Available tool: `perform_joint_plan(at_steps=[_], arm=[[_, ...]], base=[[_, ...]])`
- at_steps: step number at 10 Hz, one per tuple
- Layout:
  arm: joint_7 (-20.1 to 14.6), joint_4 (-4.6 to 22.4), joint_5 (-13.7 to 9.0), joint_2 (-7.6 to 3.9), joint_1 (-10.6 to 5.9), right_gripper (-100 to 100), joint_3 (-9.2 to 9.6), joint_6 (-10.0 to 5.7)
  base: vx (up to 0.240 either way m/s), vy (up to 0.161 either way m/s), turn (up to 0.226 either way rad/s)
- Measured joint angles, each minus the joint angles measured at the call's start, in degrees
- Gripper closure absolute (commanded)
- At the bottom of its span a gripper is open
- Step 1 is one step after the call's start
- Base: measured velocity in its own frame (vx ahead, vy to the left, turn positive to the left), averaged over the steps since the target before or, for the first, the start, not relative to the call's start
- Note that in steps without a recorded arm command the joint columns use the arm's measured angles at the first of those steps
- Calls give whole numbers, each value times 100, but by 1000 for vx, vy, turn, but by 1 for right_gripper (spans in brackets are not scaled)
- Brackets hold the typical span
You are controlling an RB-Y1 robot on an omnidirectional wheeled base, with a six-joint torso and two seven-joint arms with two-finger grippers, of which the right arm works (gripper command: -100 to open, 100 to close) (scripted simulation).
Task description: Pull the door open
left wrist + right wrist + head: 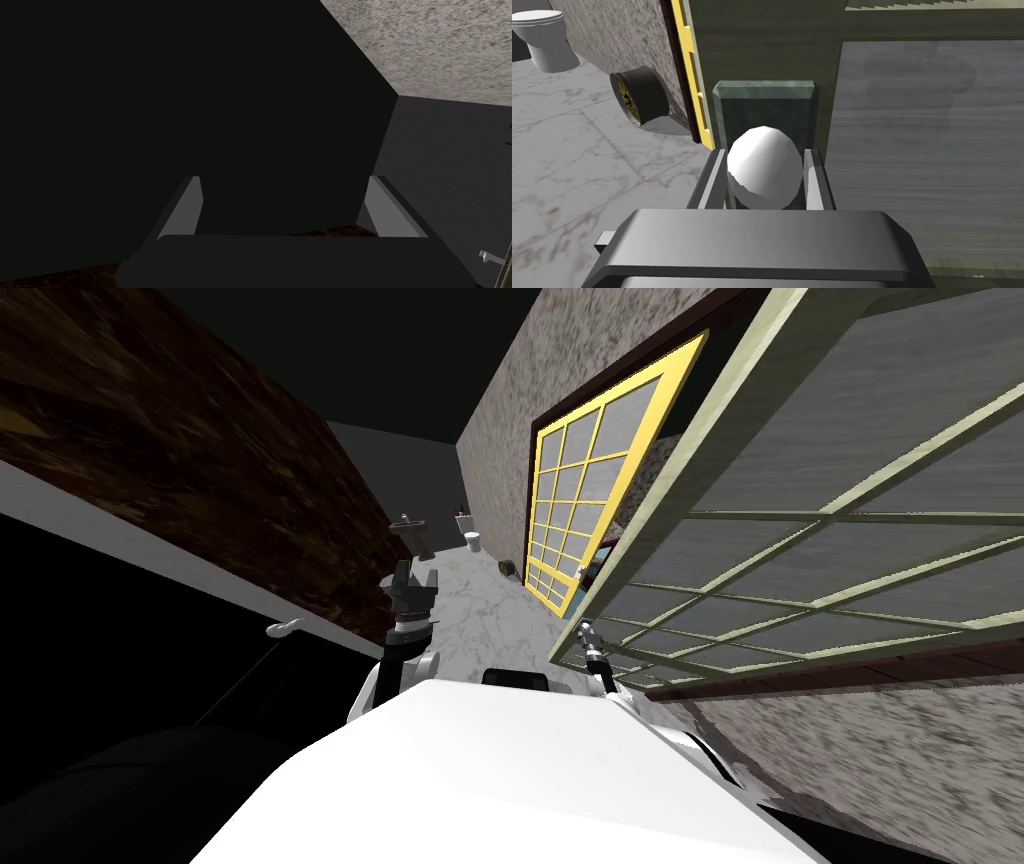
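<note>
One knob in right tool; one green door, one yellow door.

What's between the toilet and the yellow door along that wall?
A dark wheel with gold spokes leans on the speckled wall between the toilet and the yellow door, seen in the right wrist view.

Left gripper: held up ahead on the left side, fingers parted wide
Right gripper: extended forward, fingers pressing both sides of the white knob
</note>
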Motion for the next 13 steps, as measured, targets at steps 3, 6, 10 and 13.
perform_joint_plan(at_steps=[3,6,10,13], arm=[[-154,122,99,-70,-18,100,110,-118],[-370,112,253,-161,39,100,273,-268],[-592,71,414,-267,161,100,440,-390],[-769,16,530,-349,211,100,560,-480]], base=[[-152,-35,50],[-190,-42,59],[-129,-29,36],[-129,-28,51]])
